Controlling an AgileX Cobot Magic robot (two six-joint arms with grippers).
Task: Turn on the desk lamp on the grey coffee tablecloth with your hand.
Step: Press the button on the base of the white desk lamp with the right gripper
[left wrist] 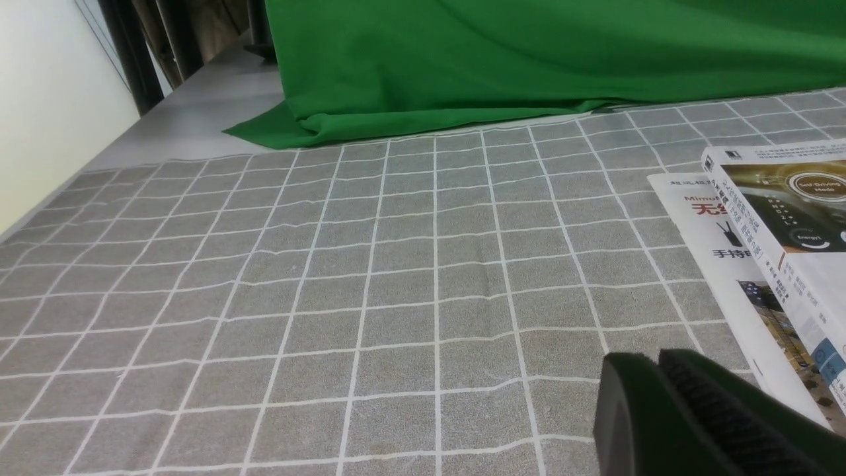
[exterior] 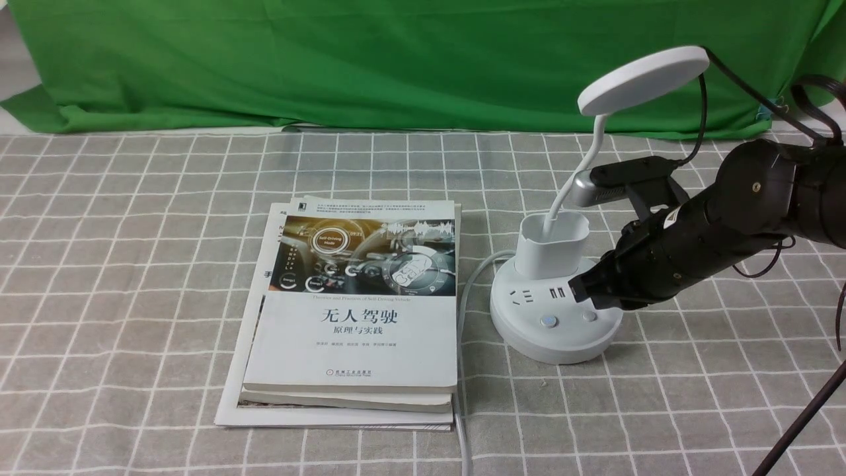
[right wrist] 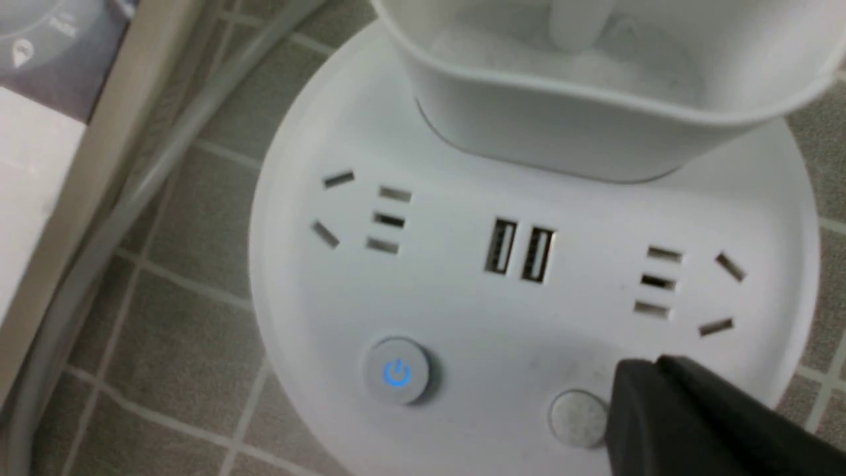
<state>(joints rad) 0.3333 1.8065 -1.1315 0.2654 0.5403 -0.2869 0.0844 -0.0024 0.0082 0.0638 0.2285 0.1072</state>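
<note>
The white desk lamp [exterior: 554, 311] stands on the grey coffee tablecloth [exterior: 132, 264] at the right, its disc head [exterior: 642, 79] unlit. On its round base [right wrist: 462, 311] sit a power button with a blue symbol [right wrist: 396, 372] and a plain grey button [right wrist: 576, 416]. My hand, the right gripper [exterior: 581, 289], is shut and hovers over the base's right side, its tip [right wrist: 644, 370] just beside the plain button. The left gripper [left wrist: 651, 360] is shut over bare cloth, holding nothing.
A stack of books [exterior: 353, 317] lies left of the lamp, with the lamp's grey cable [exterior: 466, 297] running between them toward the front edge. A green backdrop cloth [exterior: 396, 59] closes off the far side. A black cable crosses the front right corner.
</note>
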